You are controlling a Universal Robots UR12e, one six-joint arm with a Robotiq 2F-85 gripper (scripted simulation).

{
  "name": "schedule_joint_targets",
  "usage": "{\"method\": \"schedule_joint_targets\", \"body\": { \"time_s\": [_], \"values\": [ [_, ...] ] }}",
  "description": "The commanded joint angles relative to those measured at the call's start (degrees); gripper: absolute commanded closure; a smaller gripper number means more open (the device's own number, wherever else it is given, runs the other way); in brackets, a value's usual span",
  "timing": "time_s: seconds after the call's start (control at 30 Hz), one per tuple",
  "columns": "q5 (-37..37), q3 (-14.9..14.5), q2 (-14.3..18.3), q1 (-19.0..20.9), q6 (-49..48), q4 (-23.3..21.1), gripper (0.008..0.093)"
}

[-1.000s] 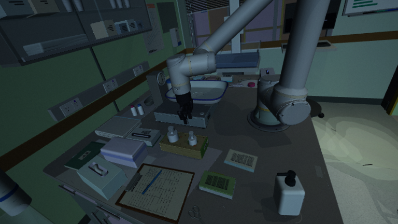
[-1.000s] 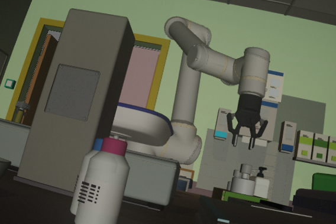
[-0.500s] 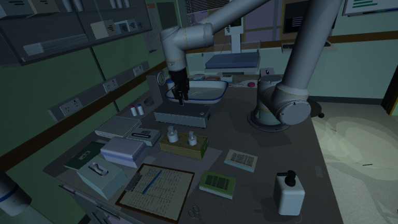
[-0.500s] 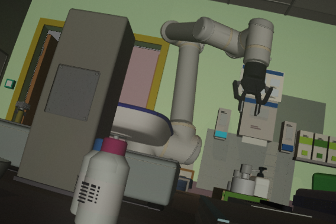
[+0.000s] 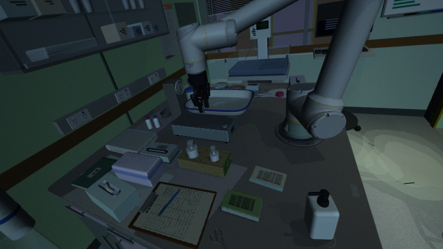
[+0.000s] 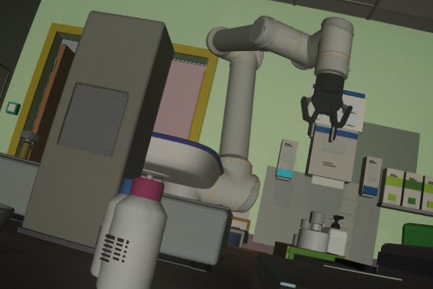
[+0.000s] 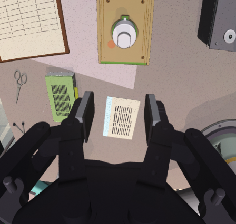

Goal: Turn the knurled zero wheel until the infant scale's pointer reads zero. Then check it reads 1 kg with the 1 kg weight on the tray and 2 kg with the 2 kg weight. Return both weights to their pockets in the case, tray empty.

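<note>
My gripper [image 5: 200, 105] [image 6: 322, 132] [image 7: 119, 114] hangs open and empty, high above the bench on the near side of the infant scale [image 5: 209, 116]. The scale's white tray [image 5: 219, 101] with its blue rim holds nothing. Its grey column with the round dial [image 5: 179, 87] stands at the left end. In front of the scale the wooden weight case [image 5: 205, 161] [image 7: 124, 25] carries the larger weight [image 5: 192, 150] and the smaller weight [image 5: 214, 154], each upright in its pocket. The wrist camera shows only one weight [image 7: 124, 36], seated in its green-lined pocket, and a corner of the scale base [image 7: 221, 17].
The arm's base [image 5: 302, 116] stands right of the scale. A clipboard [image 5: 174, 212], green card [image 5: 241, 204], pale card [image 5: 268, 178] [image 7: 121, 117] and soap dispenser [image 5: 321, 215] lie near the front edge. Boxes [image 5: 139, 168] crowd the left side, with two small bottles [image 5: 152, 122] beside the column.
</note>
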Motion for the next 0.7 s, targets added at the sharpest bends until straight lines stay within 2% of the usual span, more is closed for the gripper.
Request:
{"method": "schedule_joint_targets", "body": {
  "time_s": [0.0,0.3,0.4,0.67],
  "values": [
    [0.0,-0.1,0.0,0.0,0.0,0.0,0.0494],
    [0.0,-0.1,0.0,0.0,0.0,0.0,0.0494],
    [0.0,-0.1,0.0,0.0,0.0,0.0,0.0454],
    [0.0,-0.1,0.0,0.0,0.0,0.0,0.0454]
  ]
}}
